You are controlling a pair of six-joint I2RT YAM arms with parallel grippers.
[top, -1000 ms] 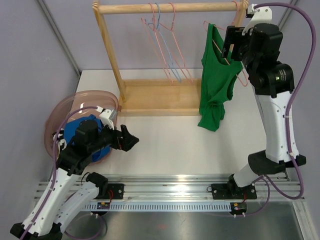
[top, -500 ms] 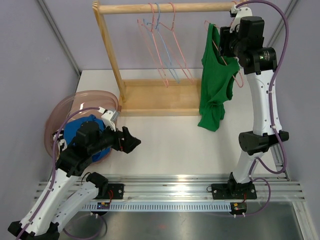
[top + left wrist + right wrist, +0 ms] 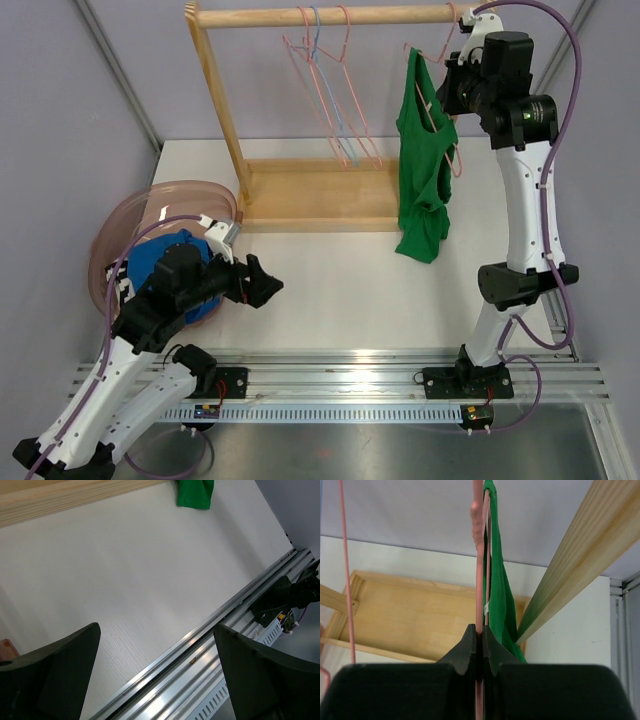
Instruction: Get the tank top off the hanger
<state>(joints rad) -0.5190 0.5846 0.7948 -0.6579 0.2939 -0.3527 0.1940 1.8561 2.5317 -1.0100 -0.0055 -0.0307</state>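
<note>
A green tank top (image 3: 425,170) hangs on a pink wire hanger (image 3: 456,160) at the right end of the wooden rail (image 3: 330,15). My right gripper (image 3: 447,90) is raised beside its upper part. The right wrist view shows this gripper (image 3: 481,630) shut on the pink hanger (image 3: 479,555) wire, with the green tank top (image 3: 500,595) just to the right of the jaws. My left gripper (image 3: 268,283) hovers well above the table's left side. It stands open (image 3: 156,630) and holds nothing. The tank top's hem (image 3: 195,492) shows far off in the left wrist view.
The wooden rack's base (image 3: 320,195) lies on the table behind the top. Pink and blue bare hangers (image 3: 330,90) hang mid-rail. A translucent pink basket (image 3: 120,225) with blue cloth (image 3: 150,265) sits at the left. Metal rails (image 3: 350,365) line the near edge.
My right gripper has closed on the hanger wire, and the hanger and tank top have swung slightly left. The left arm has stayed put.
</note>
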